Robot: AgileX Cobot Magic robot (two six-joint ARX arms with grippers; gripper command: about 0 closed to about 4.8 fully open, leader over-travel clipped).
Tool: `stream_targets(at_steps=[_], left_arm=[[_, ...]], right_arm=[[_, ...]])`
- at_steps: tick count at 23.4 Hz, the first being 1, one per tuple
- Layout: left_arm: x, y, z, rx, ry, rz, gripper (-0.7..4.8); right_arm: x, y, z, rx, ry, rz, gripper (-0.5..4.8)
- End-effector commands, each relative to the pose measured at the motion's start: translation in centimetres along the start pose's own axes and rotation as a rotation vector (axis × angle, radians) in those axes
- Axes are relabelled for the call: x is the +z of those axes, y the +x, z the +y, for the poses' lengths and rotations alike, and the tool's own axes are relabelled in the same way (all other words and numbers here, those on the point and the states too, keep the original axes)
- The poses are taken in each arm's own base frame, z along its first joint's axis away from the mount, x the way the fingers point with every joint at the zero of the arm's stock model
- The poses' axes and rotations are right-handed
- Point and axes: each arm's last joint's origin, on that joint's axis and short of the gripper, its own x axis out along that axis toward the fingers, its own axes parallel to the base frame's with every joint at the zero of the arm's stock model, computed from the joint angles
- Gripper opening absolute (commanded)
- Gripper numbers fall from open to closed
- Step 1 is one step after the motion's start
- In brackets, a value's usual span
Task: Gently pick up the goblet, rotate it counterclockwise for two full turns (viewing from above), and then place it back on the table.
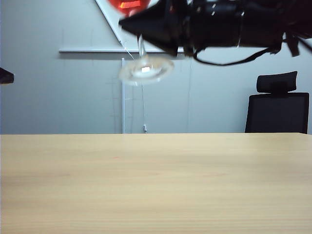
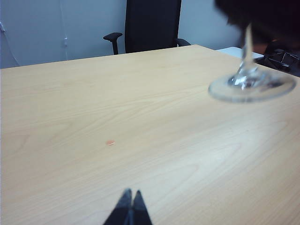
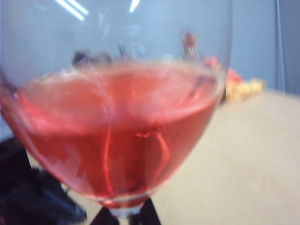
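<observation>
The goblet hangs high above the table (image 1: 156, 185), held in the air. In the exterior view its round clear foot (image 1: 146, 70) and thin stem show below my right gripper (image 1: 142, 35), which is shut on the stem; the red-filled bowl (image 1: 129, 4) is cut off by the picture's top edge. In the right wrist view the goblet bowl (image 3: 117, 126) with red liquid fills the frame, and the black fingertips (image 3: 151, 212) flank the stem. The left wrist view catches the goblet foot (image 2: 251, 85) above the table (image 2: 117, 108). My left gripper (image 2: 131, 194) is shut with nothing in it, low over the wood.
A black office chair (image 1: 279, 105) stands behind the table's far edge on the right. A tiny reddish speck (image 2: 110, 142) lies on the tabletop. A grey wall with a whiteboard rail (image 1: 92, 50) is at the back.
</observation>
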Motion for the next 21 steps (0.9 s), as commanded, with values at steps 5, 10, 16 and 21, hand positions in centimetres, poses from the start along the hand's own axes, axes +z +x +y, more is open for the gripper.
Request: stream_targets(at_steps=[5, 10, 16, 21], left_arm=[[0.3, 0.0, 0.0, -0.001, 0.002, -0.016, -0.05], [0.3, 0.0, 0.0, -0.001, 0.002, -0.016, -0.05], [0.3, 0.0, 0.0, -0.001, 0.002, -0.016, -0.05], [0.3, 0.0, 0.0, -0.001, 0.002, -0.016, -0.05]], right_arm=[[1.4, -1.7, 1.6, -0.04, -0.116, -0.215, -0.06], [-0.2, -2.9, 1.6, -0.175, -0.092, -0.212, -0.06], [-1.4, -3.5, 1.6, -0.248, -0.156, -0.176, -0.06], [-2.6, -3.2, 0.9, -0.267, -0.206, -0.126, -0.06]])
